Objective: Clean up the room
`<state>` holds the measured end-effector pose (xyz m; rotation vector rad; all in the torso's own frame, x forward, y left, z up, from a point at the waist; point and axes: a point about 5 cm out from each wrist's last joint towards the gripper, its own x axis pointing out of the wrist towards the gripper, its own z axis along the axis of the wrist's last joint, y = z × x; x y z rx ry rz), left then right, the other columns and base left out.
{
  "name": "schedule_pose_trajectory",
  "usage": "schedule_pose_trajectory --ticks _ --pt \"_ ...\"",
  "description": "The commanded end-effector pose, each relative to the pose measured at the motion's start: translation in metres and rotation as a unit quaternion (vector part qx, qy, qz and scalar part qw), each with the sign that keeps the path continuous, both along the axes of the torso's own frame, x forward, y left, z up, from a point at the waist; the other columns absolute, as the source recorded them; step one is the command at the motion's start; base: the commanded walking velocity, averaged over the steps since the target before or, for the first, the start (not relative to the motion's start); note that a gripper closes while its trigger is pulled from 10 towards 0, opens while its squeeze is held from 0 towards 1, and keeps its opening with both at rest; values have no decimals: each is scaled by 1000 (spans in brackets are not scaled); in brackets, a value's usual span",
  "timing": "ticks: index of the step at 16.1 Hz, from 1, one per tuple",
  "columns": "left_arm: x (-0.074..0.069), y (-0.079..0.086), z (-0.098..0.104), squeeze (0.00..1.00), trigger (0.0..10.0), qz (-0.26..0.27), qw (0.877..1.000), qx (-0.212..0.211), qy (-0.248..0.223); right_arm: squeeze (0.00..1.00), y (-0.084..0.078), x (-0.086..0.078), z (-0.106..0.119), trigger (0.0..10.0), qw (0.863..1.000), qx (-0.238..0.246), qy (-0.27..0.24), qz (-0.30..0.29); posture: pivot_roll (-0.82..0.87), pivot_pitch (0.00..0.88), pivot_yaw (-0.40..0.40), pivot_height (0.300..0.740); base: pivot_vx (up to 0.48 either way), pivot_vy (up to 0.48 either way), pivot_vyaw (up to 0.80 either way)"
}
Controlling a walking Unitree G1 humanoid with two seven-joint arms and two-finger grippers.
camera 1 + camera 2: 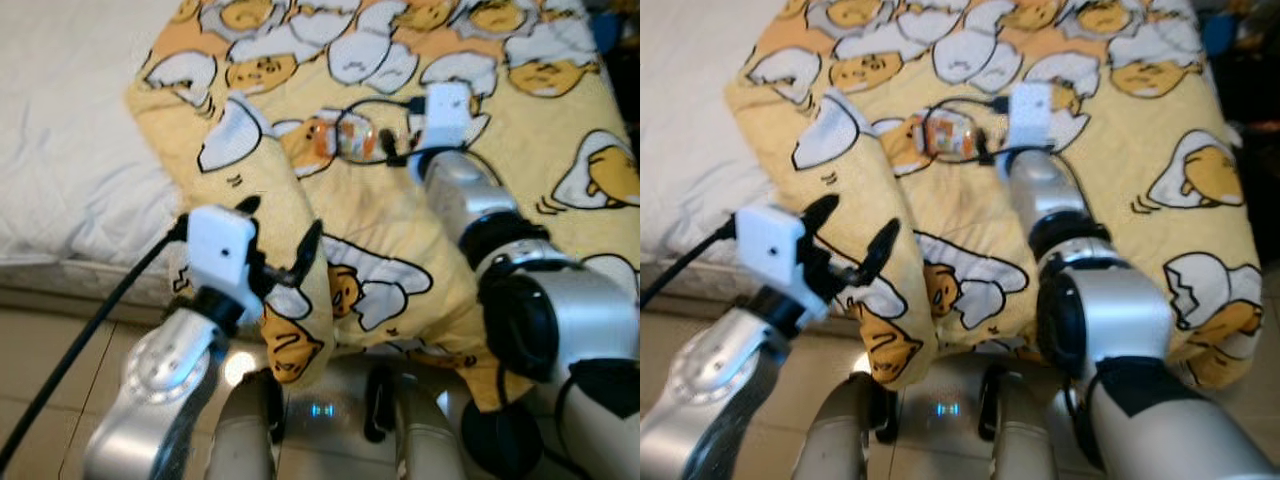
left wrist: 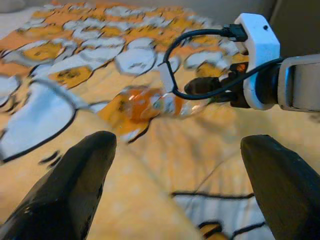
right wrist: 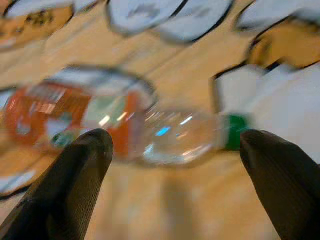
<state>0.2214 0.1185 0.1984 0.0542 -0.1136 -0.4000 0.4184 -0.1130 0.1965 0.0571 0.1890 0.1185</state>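
My head cams look down at the blanket [image 1: 400, 200]. Left wrist cam looks across it, far-right; right wrist cam sits v. close. All share the bottle [image 3: 135, 125].

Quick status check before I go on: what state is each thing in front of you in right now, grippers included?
Plastic bottle: lying on its side on the blanket, green cap on, free.
Blanket: spread over the bed, rumpled, edge hanging off.
Right gripper: open, fingers just short of the bottle, not closed.
Left gripper: open, near the blanket's edge, holding nothing.
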Motion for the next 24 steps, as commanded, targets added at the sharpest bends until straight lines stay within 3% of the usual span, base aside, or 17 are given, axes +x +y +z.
schedule_pose_trajectory --ticks 1,2,4,7,8,9,10,11,13,17,20,22,24 --pt "-5 5 1 0 10000 12 1000 7 4 75 1 -5 -18 10000 1000 5 27 7 257 383 21 697 0 0 0" --pt "-7 8 2 0 10000 15 1000 12 5 63 2 -8 -27 10000 999 -12 37 11 273 385 20 697 0 0 0" --pt "-8 9 1 0 10000 18 1000 13 11 59 1 -12 -39 10000 999 -1 53 7 249 386 18 697 0 0 0" --pt "-7 5 1 0 10000 8 1000 7 14 55 4 -15 -45 10000 998 -15 50 37 220 381 10 697 0 0 0" --pt "-7 5 2 0 10000 5 1000 5 14 55 7 -10 -30 10000 998 12 26 53 209 380 8 697 0 0 0" --pt "-6 3 1 0 10000 2 1000 -2 16 55 6 -1 5 10000 996 49 -31 68 186 373 5 697 0 0 0" --pt "-6 3 1 0 10000 2 1000 -2 16 55 6 -1 5 10000 996 49 -31 68 186 373 5 697 0 0 0" --pt "-7 -7 1 0 10000 -21 1000 -8 13 51 1 4 26 10000 994 56 -66 61 178 369 3 697 0 0 0" --pt "-9 -19 0 0 10000 -46 999 -15 15 51 0 6 44 10000 992 60 -90 64 161 356 -7 697 0 0 0" --pt "-12 -22 -4 0 10000 -48 998 -24 25 43 8 8 62 10000 987 54 -112 99 166 357 -20 697 0 0 0" --pt "-14 -18 -4 0 10000 -27 999 -6 20 35 26 6 58 10000 990 8 -119 76 213 379 -30 697 0 0 0" --pt "-20 -14 -4 0 10000 -9 1000 5 21 35 36 4 50 10000 992 19 -110 64 294 412 -27 697 0 0 0" --pt "-23 -11 -9 0 10000 4 999 14 29 0 38 0 18 10000 998 9 -50 42 334 418 -37 697 0 0 0"
